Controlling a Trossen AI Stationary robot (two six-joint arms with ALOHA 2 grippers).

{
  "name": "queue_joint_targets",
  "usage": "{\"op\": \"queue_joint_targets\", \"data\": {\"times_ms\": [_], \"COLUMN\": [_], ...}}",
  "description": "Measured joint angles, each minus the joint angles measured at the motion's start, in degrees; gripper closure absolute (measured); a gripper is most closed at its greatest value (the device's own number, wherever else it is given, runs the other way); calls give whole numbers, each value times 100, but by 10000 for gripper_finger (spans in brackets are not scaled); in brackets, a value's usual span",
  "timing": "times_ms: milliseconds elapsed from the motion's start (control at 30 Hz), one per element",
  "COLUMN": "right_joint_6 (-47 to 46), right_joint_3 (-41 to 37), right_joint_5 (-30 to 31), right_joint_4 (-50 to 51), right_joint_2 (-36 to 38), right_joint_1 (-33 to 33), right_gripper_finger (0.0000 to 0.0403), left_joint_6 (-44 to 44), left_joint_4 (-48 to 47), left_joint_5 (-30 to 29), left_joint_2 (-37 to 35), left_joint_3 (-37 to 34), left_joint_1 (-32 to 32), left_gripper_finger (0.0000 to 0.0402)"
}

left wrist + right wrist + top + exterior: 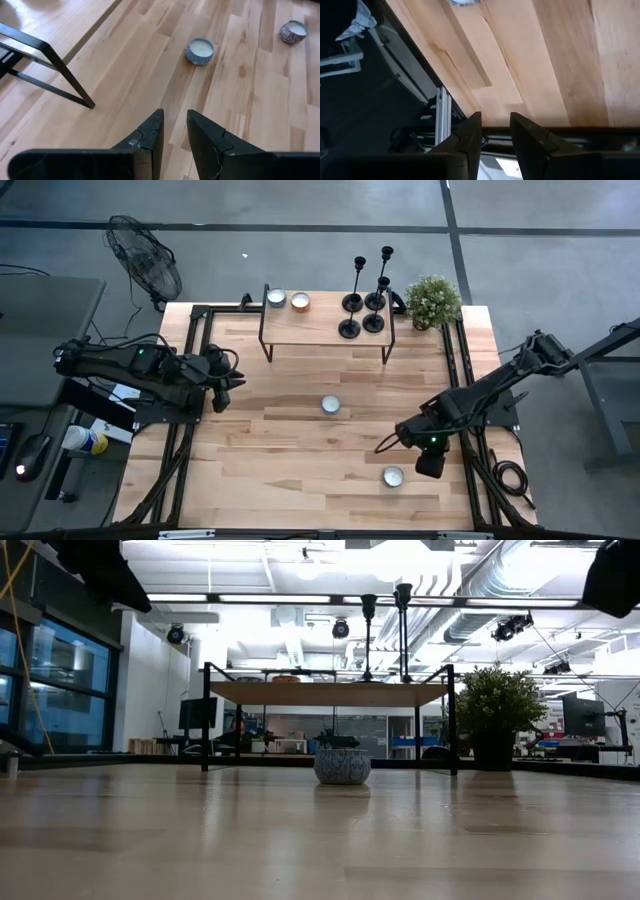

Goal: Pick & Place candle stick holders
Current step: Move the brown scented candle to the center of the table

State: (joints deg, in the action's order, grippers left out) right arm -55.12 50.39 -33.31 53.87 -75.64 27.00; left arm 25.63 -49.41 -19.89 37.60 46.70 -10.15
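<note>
Four candle stick holders point(364, 298) are seen standing upright in a tight cluster on the right part of a small raised shelf point(322, 322) at the far side of the table point(260, 450), w/ discs close together, two taller ones toward the far edge. In the low view, only two tall stems are made out above the shelf top. A potted plant point(433, 301) is placed just beside them, off the shelf's right end. On the shelf's left part, two small round candles point(287, 300) are set side by side, well apart from the holders.

Two more tealights are left on the table itself: one point(331, 405) near the middle, one point(392, 475) near the front, just beside the right gripper point(430, 462).

Neither gripper is seen to hold anything. The left gripper point(174, 131), at the table's left edge approx. level w/ the shelf's front legs, is shown w/ jaws nearly shut, a narrow gap only, nothing between. The right gripper's jaws are likewise narrowly parted & empty, pointed at the table's front-right edge.

Judgement: placement doesn't look done: all four holders are grouped on the shelf, but the right arm is out over the table, close to the front tealight. The two tealights on the table look left to pick; their exact spot can't be told.
</note>
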Motion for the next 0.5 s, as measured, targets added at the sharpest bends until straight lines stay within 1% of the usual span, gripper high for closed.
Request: {"op": "queue_joint_targets", "data": {"times_ms": [233, 300, 400, 500], "right_joint_6": [-187, -164, -44, 137], "right_joint_3": [60, 136, 281, 325], "right_joint_5": [31, 199, 618, 1089], "right_joint_4": [38, 34, 3, -495], "right_joint_2": [0, 0, 0, -12], "right_joint_1": [-12, -35, -37, 4], "right_gripper_finger": [308, 308, 308, 308], "left_joint_6": [-35, -35, -35, -64], "left_joint_4": [-4, -6, -9, -11], "left_joint_5": [76, 124, 162, 180], "left_joint_2": [1, 1, 1, 1], "left_joint_3": [0, 0, 0, 0], "left_joint_1": [0, 0, 0, 0], "left_gripper_finger": [321, 321, 321, 321]}}
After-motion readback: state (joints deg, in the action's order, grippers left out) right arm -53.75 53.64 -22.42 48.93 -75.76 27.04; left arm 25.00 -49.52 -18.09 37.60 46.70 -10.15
